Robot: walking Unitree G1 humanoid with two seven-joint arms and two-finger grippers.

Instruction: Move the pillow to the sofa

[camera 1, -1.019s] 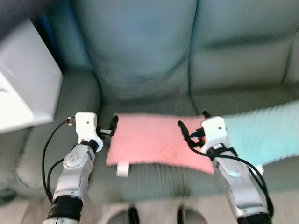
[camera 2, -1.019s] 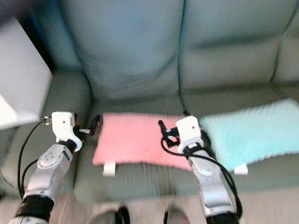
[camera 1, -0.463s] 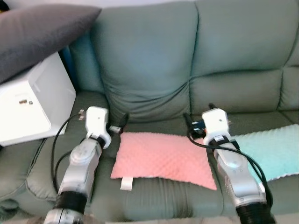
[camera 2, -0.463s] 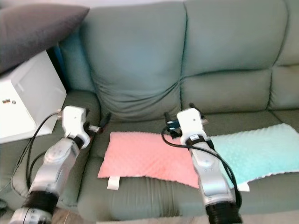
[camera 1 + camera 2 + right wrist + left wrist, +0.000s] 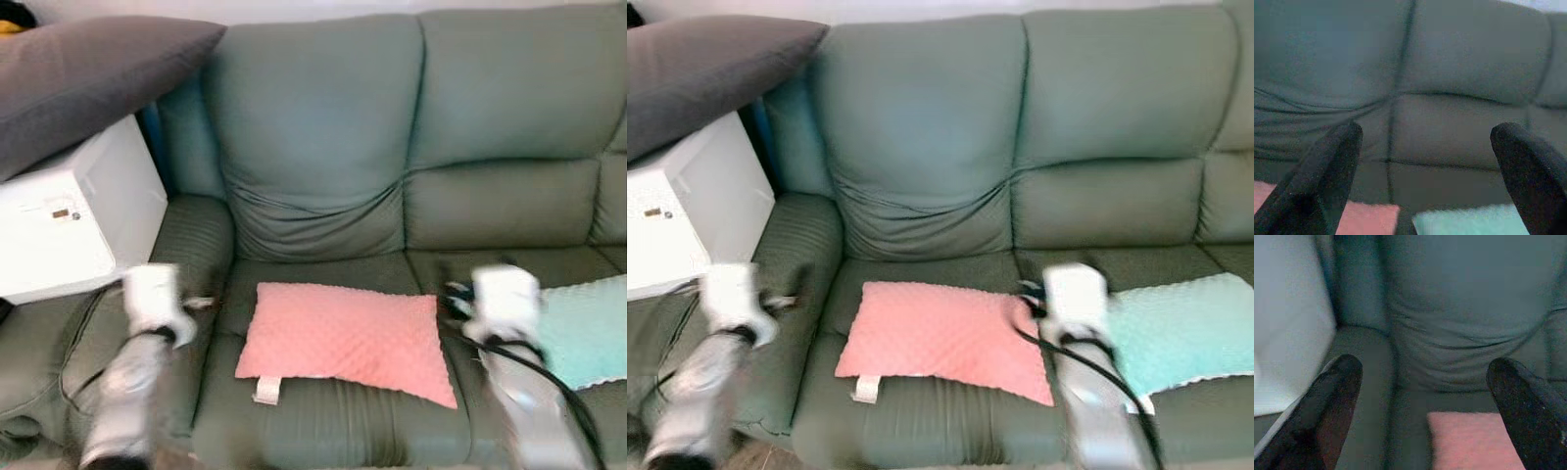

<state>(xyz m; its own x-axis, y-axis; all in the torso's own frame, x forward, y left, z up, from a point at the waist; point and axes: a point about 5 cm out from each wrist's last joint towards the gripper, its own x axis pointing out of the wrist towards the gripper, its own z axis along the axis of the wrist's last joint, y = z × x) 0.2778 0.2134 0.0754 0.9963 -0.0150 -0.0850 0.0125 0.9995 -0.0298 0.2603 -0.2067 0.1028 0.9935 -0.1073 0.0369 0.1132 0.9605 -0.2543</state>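
— Pillow (image 5: 343,333), pink and dimpled: lying flat on the seat of the green sofa (image 5: 323,147), white tag at the front edge. Touched by neither arm.

— Left gripper (image 5: 1420,396)? Smeared to a blur from the head; from the wrist, fingers (image 5: 1332,396) spread wide, nothing between, just off the pink pillow's left end.

— Right gripper (image 5: 1425,171): likewise blurred, fingers released, at the pink pillow's right end, just off its right edge.

— Teal pillow (image 5: 1176,328) just right of the pink one, cut off by the frame. Grey cushion (image 5: 88,73) and white box (image 5: 73,220) left of it, both cropped.
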